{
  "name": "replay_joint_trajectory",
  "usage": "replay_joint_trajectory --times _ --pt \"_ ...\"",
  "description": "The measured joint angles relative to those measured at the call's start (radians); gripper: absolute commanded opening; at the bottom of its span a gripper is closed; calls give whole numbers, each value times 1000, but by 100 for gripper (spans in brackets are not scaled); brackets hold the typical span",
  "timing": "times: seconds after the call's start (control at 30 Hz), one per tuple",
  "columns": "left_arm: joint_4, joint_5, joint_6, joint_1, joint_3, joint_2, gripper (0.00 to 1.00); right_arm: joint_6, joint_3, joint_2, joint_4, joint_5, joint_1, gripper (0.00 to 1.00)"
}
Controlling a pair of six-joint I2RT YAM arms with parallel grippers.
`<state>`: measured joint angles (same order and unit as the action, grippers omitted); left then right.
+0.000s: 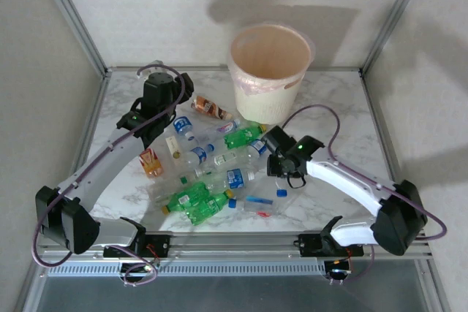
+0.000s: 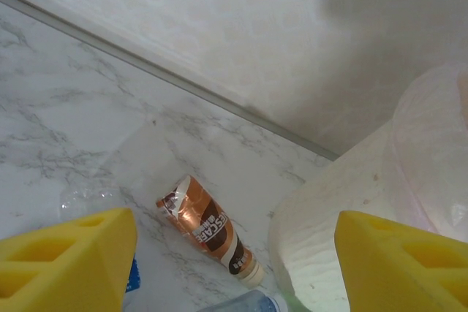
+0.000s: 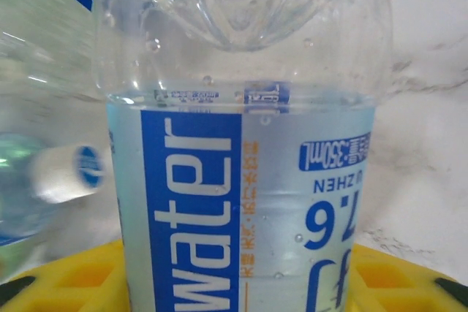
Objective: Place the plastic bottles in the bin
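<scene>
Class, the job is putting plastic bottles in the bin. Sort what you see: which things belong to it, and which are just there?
Job: clear bottles, green bottles, brown bottle, bin.
Just there: table, purple cables, metal frame.

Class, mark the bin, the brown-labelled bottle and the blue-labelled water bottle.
bin [image 1: 269,104]: top view, front wall.
brown-labelled bottle [image 2: 207,226]: left wrist view, label.
water bottle [image 3: 191,210]: right wrist view, blue label.
</scene>
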<state>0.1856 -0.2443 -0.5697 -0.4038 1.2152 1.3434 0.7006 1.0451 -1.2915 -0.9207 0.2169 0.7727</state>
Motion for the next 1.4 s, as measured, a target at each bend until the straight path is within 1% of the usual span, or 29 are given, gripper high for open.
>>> replay_joint_trajectory --times 0.13,0.27,0.37,0.43,0.53,0.6,0.7,0.9,1.07,1.13,1.2,1.27,1.3,1.4 --pt "0 10 0 0 19 19 72 -2 270 43 -100 10 0 45" --pt "-1 16 -7 1 23 30 72 -25 557 8 -158 43 -3 46" --pt "0 17 -10 1 23 32 72 -60 757 -73 -166 64 -25 47" --pt "0 17 -11 1 23 32 72 -87 895 -155 -162 71 -69 47" --pt "8 17 -11 1 23 32 72 -123 1045 -268 -121 77 -137 48" --pt "22 17 -13 1 23 32 71 -145 1111 -331 -91 78 -176 48" --pt "44 17 -21 1 23 32 72 -167 1155 -399 -38 59 -240 48" --pt "80 14 -35 11 16 21 72 -187 1165 -480 58 -5 -368 48" --pt "105 9 -53 38 3 11 73 -204 1201 -544 110 -42 -398 50" --pt "104 9 -64 51 -9 11 75 -211 1221 -569 124 -58 -399 56" --pt "105 9 -78 60 -24 11 77 -213 1244 -597 140 -72 -400 72" --pt "105 10 -92 64 -33 14 80 -221 1262 -621 148 -85 -400 80" --pt "105 10 -98 65 -35 16 81 -227 1271 -632 151 -90 -400 82" --pt "103 21 -117 73 -33 43 82 -240 1297 -660 155 -99 -400 82"
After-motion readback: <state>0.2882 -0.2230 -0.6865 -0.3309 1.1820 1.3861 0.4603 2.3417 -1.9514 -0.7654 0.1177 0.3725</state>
